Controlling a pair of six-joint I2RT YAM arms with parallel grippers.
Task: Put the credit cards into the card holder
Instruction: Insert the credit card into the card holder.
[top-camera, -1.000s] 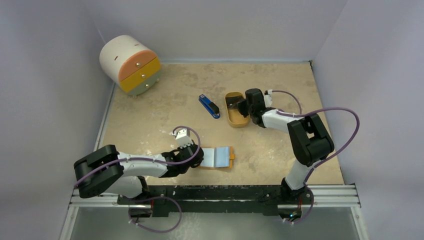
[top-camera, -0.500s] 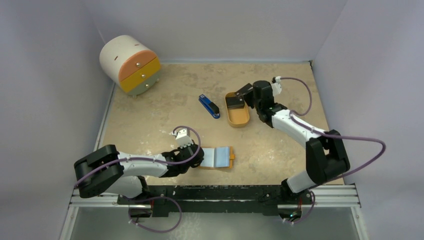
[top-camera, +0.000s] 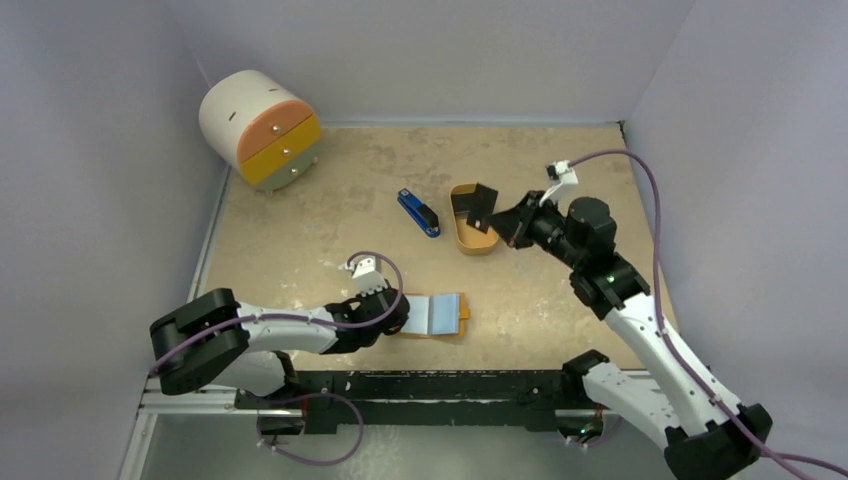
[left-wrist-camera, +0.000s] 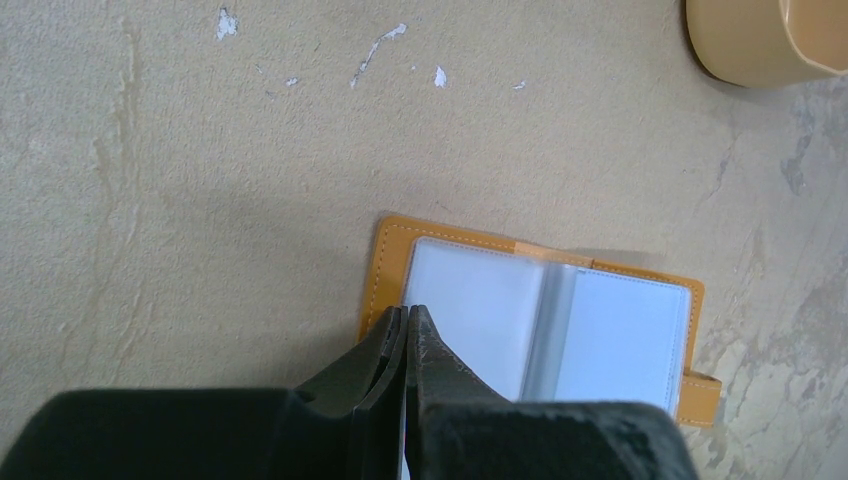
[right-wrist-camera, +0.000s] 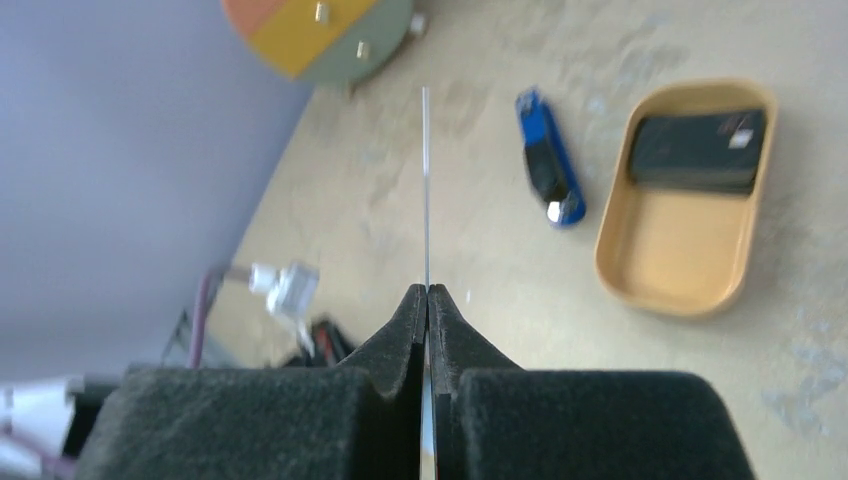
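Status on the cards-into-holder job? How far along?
Done: the card holder lies open; its clear sleeves look empty, so no card is in yet. In hand: the right hand is shut on one credit card, held up clear of the orange tray; the left hand is shut at the holder's left edge. Left: insert that card, then the dark stack in the tray.
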